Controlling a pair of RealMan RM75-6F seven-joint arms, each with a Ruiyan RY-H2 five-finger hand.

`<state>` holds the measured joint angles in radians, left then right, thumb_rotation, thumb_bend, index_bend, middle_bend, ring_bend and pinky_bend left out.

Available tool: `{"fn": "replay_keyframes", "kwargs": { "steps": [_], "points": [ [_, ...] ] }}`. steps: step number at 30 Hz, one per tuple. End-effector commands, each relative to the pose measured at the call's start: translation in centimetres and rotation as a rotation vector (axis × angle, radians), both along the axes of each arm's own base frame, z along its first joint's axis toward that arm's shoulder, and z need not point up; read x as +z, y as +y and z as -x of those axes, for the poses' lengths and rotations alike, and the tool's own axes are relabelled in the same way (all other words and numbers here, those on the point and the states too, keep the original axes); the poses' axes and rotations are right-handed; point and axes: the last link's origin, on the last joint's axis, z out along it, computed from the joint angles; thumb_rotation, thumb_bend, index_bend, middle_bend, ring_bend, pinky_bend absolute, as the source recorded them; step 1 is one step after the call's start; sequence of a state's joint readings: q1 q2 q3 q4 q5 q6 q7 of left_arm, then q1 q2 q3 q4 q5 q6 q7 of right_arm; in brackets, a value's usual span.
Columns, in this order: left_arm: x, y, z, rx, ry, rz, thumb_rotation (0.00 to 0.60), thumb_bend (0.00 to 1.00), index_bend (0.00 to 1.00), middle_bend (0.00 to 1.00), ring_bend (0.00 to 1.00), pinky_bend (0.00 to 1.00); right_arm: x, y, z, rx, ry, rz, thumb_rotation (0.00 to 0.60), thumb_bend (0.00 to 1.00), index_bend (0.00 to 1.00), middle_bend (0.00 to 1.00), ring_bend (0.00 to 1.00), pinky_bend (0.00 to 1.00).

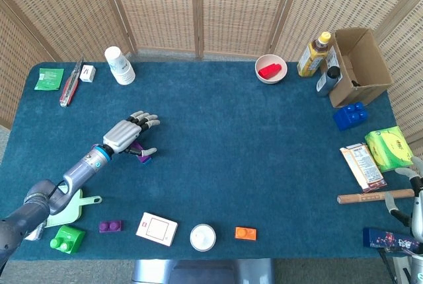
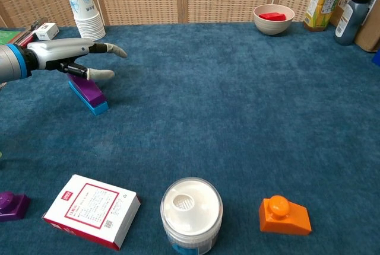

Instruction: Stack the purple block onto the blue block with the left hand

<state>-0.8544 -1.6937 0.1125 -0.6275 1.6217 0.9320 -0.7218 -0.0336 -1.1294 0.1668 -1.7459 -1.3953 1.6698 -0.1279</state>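
The purple block (image 2: 89, 91) lies on top of the thin blue block (image 2: 97, 108) at the left of the table, both angled the same way. In the head view the purple block (image 1: 141, 156) and an edge of the blue block (image 1: 146, 160) peek out under my left hand (image 1: 125, 135). My left hand (image 2: 65, 53) hovers over the far end of the stack with fingers stretched out and the thumb just above the purple block, gripping nothing. My right hand (image 1: 413, 208) shows partly at the bottom right edge, fingers apart and empty.
A stack of paper cups (image 2: 83, 12) stands behind the left hand. Near the front edge are a white box (image 2: 92, 210), a white jar (image 2: 191, 207), an orange block (image 2: 284, 215) and a small purple block (image 2: 10, 204). A green dustpan (image 1: 69, 205) lies by my left forearm.
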Motion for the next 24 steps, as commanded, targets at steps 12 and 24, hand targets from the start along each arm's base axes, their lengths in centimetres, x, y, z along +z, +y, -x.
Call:
{"fn": "replay_keyframes", "kwargs": {
  "steps": [12,24],
  "points": [
    [-1.2,0.3,0.0,0.011,0.004,0.002,0.164,0.29,0.11,0.06,0.0,0.0,0.1,0.1,0.1,-0.007,0.0,0.003,0.6,0.28,0.32,0.17,0.0,0.08],
    [-1.6,0.5,0.0,0.012,0.025,0.004,0.159,0.29,0.11,0.05,0.0,0.0,0.2,0.2,0.3,-0.011,0.0,0.007,0.6,0.28,0.32,0.17,0.0,0.08]
  ]
}}
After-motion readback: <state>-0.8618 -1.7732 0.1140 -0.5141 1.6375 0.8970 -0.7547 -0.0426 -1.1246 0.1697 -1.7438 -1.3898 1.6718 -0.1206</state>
